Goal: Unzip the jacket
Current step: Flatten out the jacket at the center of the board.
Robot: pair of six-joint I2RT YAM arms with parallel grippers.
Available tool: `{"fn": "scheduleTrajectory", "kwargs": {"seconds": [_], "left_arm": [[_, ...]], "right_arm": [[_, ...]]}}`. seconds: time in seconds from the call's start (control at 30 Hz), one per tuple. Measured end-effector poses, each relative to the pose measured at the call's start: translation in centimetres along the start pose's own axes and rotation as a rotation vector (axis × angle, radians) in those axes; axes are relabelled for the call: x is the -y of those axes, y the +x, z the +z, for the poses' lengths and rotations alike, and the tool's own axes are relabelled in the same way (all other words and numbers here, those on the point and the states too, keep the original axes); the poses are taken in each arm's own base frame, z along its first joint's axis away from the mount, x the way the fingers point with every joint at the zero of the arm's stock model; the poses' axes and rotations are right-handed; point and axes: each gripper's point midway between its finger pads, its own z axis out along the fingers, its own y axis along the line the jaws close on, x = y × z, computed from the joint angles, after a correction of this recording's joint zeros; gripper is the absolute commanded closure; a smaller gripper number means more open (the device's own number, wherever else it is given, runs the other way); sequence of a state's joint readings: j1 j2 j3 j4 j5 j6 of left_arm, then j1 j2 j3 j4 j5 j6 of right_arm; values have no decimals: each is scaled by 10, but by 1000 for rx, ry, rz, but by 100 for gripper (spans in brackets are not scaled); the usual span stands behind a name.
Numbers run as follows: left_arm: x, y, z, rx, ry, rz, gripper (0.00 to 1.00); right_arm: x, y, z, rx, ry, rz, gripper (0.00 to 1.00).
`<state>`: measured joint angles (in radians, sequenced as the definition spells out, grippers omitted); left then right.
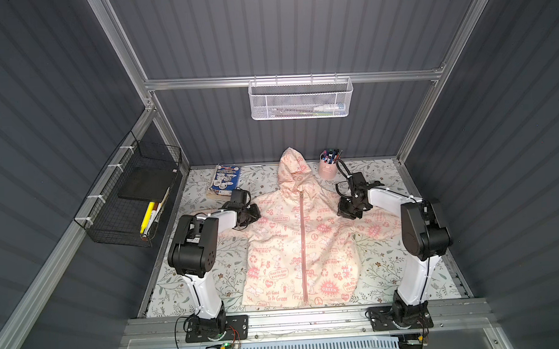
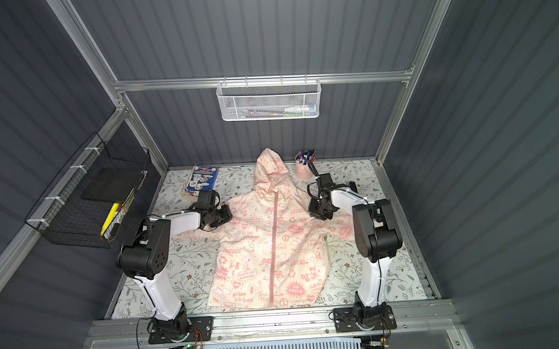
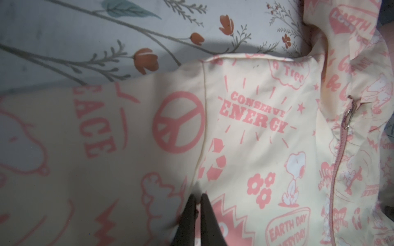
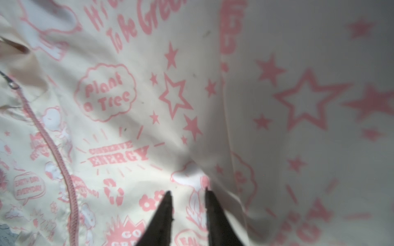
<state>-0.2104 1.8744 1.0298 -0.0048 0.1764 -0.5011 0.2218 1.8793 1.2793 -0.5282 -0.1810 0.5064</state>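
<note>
a: where is the jacket?
b: the jacket (image 1: 274, 249) (image 2: 242, 256) lies flat, front up, in the middle of the floral table cover (image 1: 387, 273), as both top views show. its hood points to the back wall and its hem lies along the near edge, between the two arm bases.
a: and the zipper?
b: the pink zipper (image 1: 303, 244) runs down the middle of the front and is shut along its whole length. its metal pull (image 3: 349, 115) sits at the top, at the collar under the hood. the right wrist view shows the pull (image 4: 12, 84) too.
a: what of the grippers?
b: the left gripper (image 3: 198, 197) is low over the jacket's shoulder on its own side, beside the sleeve seam. its fingers are drawn together with only a slit between them, and whether any cloth is pinched cannot be told. the right gripper (image 4: 188, 191) is over the opposite shoulder, fingers parted, with printed fabric showing in the gap. it holds nothing. both are well apart from the pull.
a: anything else around?
b: a pink pen cup (image 1: 327, 170) stands beside the hood, near the right arm. a booklet (image 1: 225, 180) lies at the back, behind the left gripper. a white mesh basket (image 1: 301, 97) hangs on the back wall and a black wire basket (image 1: 135, 193) on the left wall.
</note>
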Motion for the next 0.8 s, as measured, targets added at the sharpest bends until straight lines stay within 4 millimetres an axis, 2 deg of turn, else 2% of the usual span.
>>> {"fn": "scheduleTrajectory", "kwargs": {"seconds": [0.1,0.2,0.3,0.37,0.47,0.57,0.67,0.8], "left_arm": [[1,-7,-2,10,0,21,83],[19,-26,-8,42,13,88,73],[70,-54,-18,118,84,198,63],[117,-62,-26,160,168,281,56],[172,-53,-32,176,282,374,49],[213,-34,-25,159,369,441,45],[231,-9,-13,115,413,482,37],[239,13,0,70,439,505,35]], "right_arm": [[5,-13,-42,126,39,9,49],[26,-21,-81,242,91,79,42],[72,-19,-105,304,171,218,32],[106,-11,-114,315,236,323,23],[147,6,-123,314,315,455,11],[168,21,-130,315,348,545,6],[179,28,-133,317,336,595,7],[183,29,-120,282,266,637,11]]}}
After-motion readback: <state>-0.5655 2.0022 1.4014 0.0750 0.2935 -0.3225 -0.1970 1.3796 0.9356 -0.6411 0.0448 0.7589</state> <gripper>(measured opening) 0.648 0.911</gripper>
